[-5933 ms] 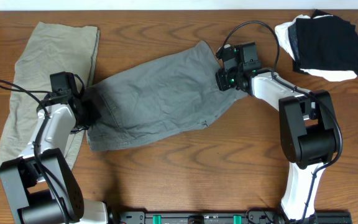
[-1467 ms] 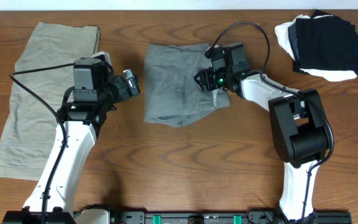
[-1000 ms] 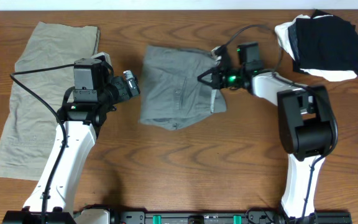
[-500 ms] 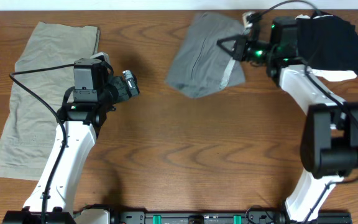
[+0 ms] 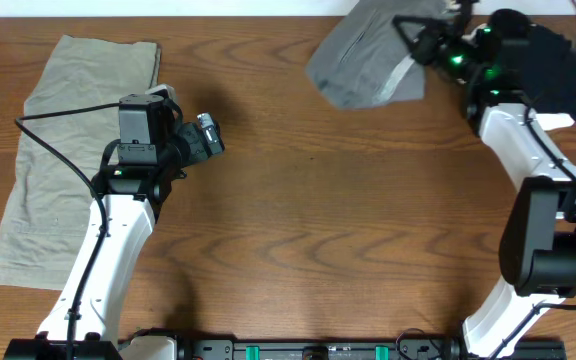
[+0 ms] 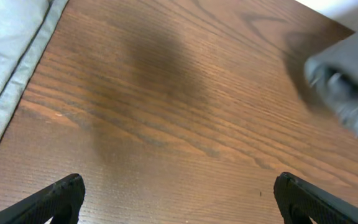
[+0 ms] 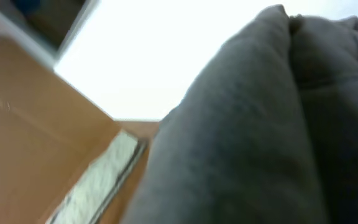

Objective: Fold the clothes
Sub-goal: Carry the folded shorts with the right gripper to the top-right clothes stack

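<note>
1 fold job looks mostly done: the grey shorts are seen bundled at about 1 o'clock, pinched by the tightly closed right gripper. The left gripper is held wide, empty. Only setting down seems left.

We see plain medium-grey shorts at the black right gripper, where small green lights glow. Behind that gripper, a black cloth lies on a white cloth. Off to one side of the black left gripper, a garment is pale khaki. The table is brown and wood-grained.
</note>
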Available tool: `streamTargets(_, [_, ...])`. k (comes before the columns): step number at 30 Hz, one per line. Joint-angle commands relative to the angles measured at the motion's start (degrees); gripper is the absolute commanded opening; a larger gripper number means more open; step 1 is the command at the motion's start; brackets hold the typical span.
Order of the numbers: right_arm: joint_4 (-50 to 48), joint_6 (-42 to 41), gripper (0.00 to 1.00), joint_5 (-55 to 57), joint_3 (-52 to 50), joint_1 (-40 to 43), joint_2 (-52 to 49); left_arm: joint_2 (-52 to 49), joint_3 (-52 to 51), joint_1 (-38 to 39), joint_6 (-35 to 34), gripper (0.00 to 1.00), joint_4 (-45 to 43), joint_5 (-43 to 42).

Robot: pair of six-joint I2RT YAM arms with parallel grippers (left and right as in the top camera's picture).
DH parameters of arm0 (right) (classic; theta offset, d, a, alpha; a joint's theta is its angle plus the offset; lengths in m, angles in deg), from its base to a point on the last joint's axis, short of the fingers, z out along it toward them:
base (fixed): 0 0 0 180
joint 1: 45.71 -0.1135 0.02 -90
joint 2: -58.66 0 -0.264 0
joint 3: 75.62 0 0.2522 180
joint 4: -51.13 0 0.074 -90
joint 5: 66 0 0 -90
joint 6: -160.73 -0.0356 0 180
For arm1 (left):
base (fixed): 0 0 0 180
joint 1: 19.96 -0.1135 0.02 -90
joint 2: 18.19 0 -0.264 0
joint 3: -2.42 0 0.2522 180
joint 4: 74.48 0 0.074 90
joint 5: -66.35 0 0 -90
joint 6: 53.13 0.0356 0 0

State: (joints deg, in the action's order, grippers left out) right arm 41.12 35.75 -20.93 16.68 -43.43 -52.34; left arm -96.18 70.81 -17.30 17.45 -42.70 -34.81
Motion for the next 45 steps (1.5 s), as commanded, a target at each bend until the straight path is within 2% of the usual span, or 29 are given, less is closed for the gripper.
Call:
streamTargets(1, [-4.42, -6.51, 0.01, 0.59, 1.29, 3.74, 1.40, 0.42, 0.02, -0.24, 0.76, 0.98, 0.44, 0.74])
streamTargets(5, [-7.82, -9.25, 0.01, 2.03, 1.29, 8.59, 1.64, 0.42, 0.02, -0.24, 0.76, 0.98, 1.03, 0.76])
streamTargets(13, [-9.68, -7.85, 0.01, 4.33, 1.29, 17.09, 1.70, 0.42, -0.02, -0.22, 0.74, 0.98, 2.08, 0.74])
streamTargets(22, [-10.40, -3.74, 0.01, 21.59, 1.29, 19.50, 0.74, -0.28, -0.02, -0.22, 0.74, 0.98, 2.91, 0.76])
streamTargets(27, [-20.44, -1.62, 0.01, 25.62, 1.29, 19.21, -2.97, -1.38, -0.02, -0.22, 0.74, 0.98, 2.91, 0.76])
streamTargets(32, [-30.60, -8.37, 0.01, 32.89, 1.31, 19.08, -9.27, -2.82, -0.02, -0.22, 0.72, 0.98, 2.91, 0.74])
streamTargets(38, [-32.39, -10.23, 0.01, 31.58, 1.40, 19.08, -15.78, -4.07, -0.02, 0.22, 0.72, 0.98, 2.67, 0.74])
streamTargets(43, [-31.52, -10.23, 0.01, 28.65, 1.40, 19.50, -17.00, -4.11, -0.02, 0.22, 0.72, 0.98, 2.27, 0.74])
streamTargets(45, [-30.45, -12.83, 0.02, 26.84, 1.40, 20.31, -16.94, -4.11, -0.02, 0.22, 0.70, 0.98, 2.21, 0.74])
